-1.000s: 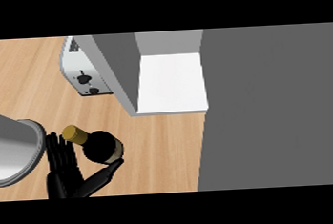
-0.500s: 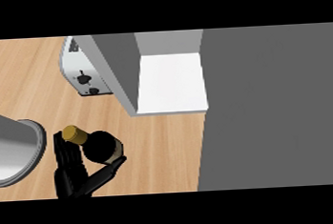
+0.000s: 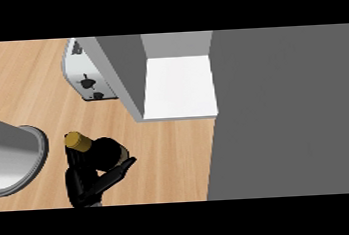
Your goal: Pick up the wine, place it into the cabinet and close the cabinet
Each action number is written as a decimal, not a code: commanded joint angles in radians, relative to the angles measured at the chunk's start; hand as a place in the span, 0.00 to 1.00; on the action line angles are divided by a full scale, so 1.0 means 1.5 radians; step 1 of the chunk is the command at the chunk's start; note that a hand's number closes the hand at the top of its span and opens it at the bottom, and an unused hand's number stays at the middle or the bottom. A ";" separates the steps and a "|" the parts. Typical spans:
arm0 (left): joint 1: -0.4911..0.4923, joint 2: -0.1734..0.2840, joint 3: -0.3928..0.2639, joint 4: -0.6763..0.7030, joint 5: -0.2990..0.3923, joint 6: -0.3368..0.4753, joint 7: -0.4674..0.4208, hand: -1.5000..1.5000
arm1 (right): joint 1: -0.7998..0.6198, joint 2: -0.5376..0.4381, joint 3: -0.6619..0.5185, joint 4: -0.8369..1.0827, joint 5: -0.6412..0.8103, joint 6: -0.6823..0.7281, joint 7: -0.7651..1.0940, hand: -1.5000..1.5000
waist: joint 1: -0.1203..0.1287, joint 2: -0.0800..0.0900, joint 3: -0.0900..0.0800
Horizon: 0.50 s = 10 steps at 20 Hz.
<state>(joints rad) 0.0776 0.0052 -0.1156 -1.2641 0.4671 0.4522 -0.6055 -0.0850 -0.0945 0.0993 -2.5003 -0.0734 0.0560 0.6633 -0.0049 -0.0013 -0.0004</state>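
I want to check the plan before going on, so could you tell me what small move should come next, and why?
Probably close the fingers round the wine bottle. The hand has its fingers still open at the dark bottle, whose gold cap shows above them, and it still stands on the wood. The open cabinet and its white shelf lie up and to the right.

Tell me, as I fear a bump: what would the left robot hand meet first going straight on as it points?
The left robot hand, still open at the wine bottle, points up. Past bare counter, it would probably meet the toaster; height is unclear.
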 commanded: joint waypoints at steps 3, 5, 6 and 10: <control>-0.014 -0.003 0.020 0.062 0.015 -0.041 -0.058 0.00 | -0.007 -0.008 -0.026 -0.058 -0.036 -0.001 0.043 0.00 | 0.002 0.000 0.000; -0.023 -0.003 0.039 0.066 0.033 -0.068 -0.061 0.00 | 0.003 0.004 0.017 -0.100 -0.010 -0.013 0.064 0.00 | 0.001 0.000 0.000; -0.043 -0.003 0.008 0.069 0.049 -0.025 -0.071 0.00 | 0.016 -0.017 -0.059 -0.065 -0.091 0.026 0.006 0.00 | 0.000 0.000 0.000; -0.023 0.014 0.024 0.044 0.051 -0.105 -0.039 1.00 | 0.050 0.008 -0.002 -0.092 -0.037 0.010 0.024 0.00 | 0.001 -0.001 0.000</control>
<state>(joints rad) 0.0359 0.0082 -0.0804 -1.1644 0.5289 0.3438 -0.6933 -0.0735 -0.0952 0.0840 -2.4986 -0.0743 0.0719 0.6585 -0.0051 -0.0015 -0.0002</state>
